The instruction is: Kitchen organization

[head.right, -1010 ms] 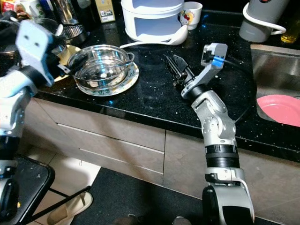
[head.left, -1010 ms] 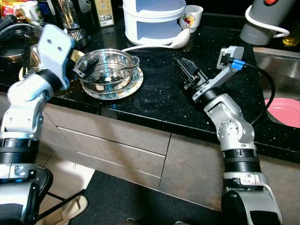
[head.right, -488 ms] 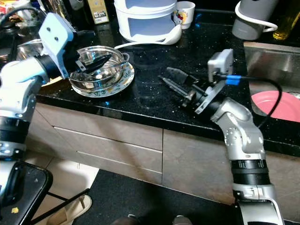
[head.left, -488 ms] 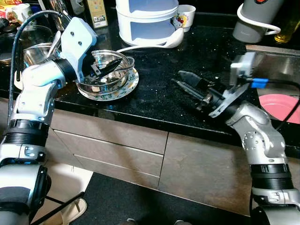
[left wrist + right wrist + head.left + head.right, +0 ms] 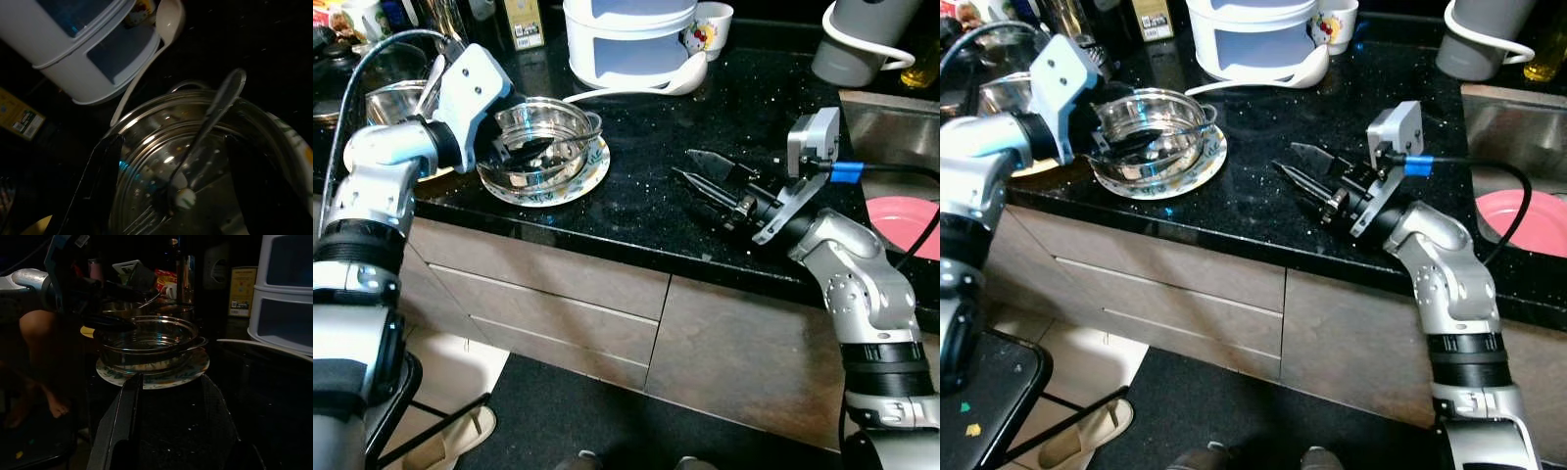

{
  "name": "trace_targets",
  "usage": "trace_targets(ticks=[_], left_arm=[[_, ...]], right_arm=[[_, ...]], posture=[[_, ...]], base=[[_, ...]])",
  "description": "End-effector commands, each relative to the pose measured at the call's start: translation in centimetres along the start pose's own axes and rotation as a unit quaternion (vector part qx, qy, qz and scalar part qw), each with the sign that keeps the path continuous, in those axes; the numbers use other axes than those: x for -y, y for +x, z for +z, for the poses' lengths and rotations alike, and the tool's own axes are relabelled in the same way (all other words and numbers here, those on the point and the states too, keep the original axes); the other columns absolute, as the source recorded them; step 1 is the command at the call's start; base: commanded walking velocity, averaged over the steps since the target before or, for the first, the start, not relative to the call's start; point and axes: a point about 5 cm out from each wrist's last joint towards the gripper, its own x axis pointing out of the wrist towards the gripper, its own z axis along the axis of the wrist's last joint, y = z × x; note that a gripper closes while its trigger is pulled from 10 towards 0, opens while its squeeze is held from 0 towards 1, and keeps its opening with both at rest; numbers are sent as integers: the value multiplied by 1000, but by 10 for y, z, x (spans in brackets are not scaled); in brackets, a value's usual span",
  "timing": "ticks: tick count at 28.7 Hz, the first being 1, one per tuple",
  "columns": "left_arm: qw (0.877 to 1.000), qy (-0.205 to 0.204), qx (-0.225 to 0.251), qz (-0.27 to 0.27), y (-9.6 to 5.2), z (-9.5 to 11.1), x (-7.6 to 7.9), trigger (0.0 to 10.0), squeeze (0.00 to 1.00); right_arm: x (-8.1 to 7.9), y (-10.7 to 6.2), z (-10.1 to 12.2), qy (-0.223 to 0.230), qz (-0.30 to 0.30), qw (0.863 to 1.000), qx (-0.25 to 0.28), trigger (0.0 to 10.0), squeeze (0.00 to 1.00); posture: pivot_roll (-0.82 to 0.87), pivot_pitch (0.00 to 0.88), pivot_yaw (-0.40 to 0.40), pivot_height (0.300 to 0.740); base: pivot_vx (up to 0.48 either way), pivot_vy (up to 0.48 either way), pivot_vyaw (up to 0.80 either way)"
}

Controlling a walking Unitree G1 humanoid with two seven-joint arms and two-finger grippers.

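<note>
On a black speckled counter (image 5: 646,186), a steel bowl (image 5: 540,145) seated on a patterned plate (image 5: 570,184), near the front edge and left of centre. Reaching into the bowl from its left side, the left gripper (image 5: 524,152), fingers spread apart over the perforated bottom, one finger (image 5: 100,176) at each side of a metal utensil (image 5: 208,122) leaning against the rim. Not clamped on anything.

Well right of the bowl, low over bare counter, the right gripper (image 5: 700,174), pointing toward the bowl with its two black fingers parted and nothing between them. Blue-tipped cable (image 5: 881,172) trailing from the right wrist toward the sink (image 5: 891,147).

Behind the bowl, a white two-tier container (image 5: 631,39) with a white ladle (image 5: 651,86) lying along its base, handle stretching toward the bowl. Just right of the container, a printed mug (image 5: 713,27). At the counter's far right corner, a grey appliance (image 5: 862,44) wrapped with a white cord. In the sink, a pink plate (image 5: 906,225). At the far left, another steel pot (image 5: 391,98) beside the left arm, and a yellow-labelled box (image 5: 529,22) at the back.

Below the counter, grey drawer fronts (image 5: 548,294). In the right wrist view, a person's bare leg (image 5: 41,357) standing beyond the counter's end.
</note>
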Motion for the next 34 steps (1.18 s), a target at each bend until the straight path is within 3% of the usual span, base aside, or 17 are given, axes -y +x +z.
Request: trace_targets(ticks=[1, 24, 34], left_arm=[[1000, 12, -18, 2, -4, -3, -5, 10000, 0], [1000, 6, -17, -2, 13, -5, 0, 10000, 0], [999, 13, -19, -33, 20, 0, 4, 10000, 0]], right_arm=[[-1, -1, 3, -7, 0, 1000, -4, 10000, 0], [0, -13, 12, -12, -41, 999, -34, 10000, 0], [-4, -20, 12, -4, -58, 997, -51, 10000, 0]], posture=[[-29, 153, -13, 740], [-85, 237, -34, 740], [-97, 269, -42, 740]], base=[[0, 0, 0], [0, 0, 0], [0, 0, 0]])
